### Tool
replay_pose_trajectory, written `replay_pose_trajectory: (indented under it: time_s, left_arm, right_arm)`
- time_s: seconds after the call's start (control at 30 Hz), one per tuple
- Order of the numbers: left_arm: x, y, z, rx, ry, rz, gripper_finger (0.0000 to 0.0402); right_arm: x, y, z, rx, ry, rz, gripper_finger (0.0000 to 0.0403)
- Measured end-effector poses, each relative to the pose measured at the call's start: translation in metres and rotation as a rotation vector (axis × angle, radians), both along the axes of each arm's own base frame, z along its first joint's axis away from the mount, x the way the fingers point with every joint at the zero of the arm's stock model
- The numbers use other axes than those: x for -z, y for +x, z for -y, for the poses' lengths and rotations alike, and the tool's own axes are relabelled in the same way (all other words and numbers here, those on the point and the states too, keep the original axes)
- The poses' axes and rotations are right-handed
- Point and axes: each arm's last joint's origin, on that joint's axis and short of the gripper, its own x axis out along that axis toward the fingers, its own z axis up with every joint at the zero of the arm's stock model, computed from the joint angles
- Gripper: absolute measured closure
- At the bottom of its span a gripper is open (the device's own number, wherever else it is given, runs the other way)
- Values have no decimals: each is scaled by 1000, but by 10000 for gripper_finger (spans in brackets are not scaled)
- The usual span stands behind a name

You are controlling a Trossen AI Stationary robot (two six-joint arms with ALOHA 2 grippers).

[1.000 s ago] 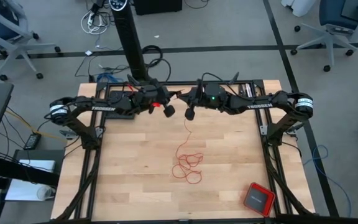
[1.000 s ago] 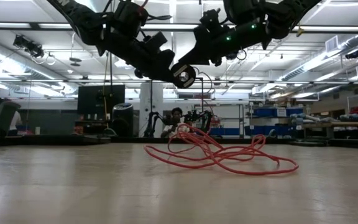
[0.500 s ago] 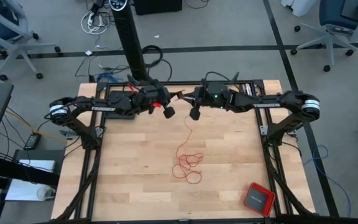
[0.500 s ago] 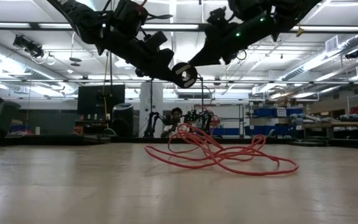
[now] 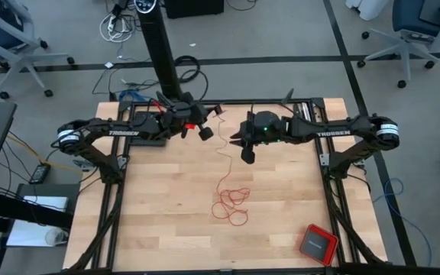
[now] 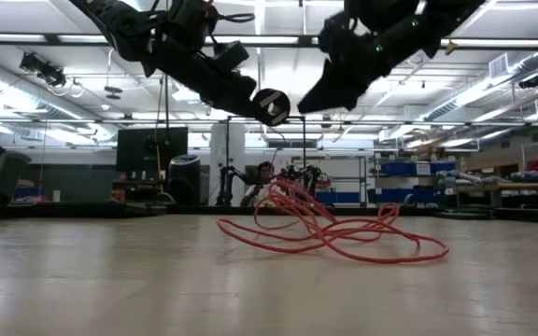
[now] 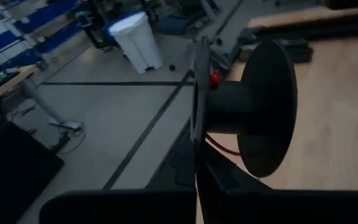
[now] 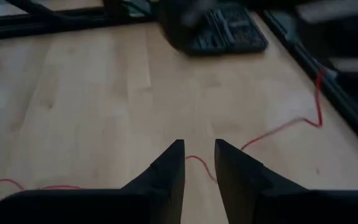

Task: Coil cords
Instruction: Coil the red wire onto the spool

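Cord (image 5: 230,200) strand runs from spool in clamped left fingers (image 5: 204,132) down past parted, empty right fingers (image 5: 248,154), loops beyond on bench (image 5: 159,198).

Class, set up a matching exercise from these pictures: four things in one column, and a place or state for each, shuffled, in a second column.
Things:
1. red cord
2. red square box
3. left end effector
4. right end effector

Places or states:
A. fingers apart, above the table
B. loose loops mid-table
C. shut on a dark spool
D. near the table's corner on the right arm's side

Pairs: 1-B, 2-D, 3-C, 4-A
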Motion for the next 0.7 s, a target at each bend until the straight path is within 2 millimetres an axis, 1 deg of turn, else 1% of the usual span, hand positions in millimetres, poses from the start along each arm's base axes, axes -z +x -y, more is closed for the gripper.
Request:
replay_pose_trajectory:
  time_s: [0.1,0.27,0.4,0.47,0.57,0.7]
  left_arm:
    - [-3,-1,3,42,-4,8,401]
    - [-16,-7,6,82,-16,56,401]
    - [-23,-8,13,276,-86,119,401]
    - [-21,-8,15,326,-109,101,401]
    - [-19,-9,15,320,-124,80,401]
    - [-24,-9,12,286,-170,16,401]
  right_arm:
    - [14,-7,9,24,54,2,316]
    - [46,-21,37,46,198,41,314]
    - [44,-21,59,-76,336,165,316]
    - [47,-22,65,-142,378,180,316]
    - [43,-20,67,-183,337,228,313]
    - [51,-14,65,-137,224,202,307]
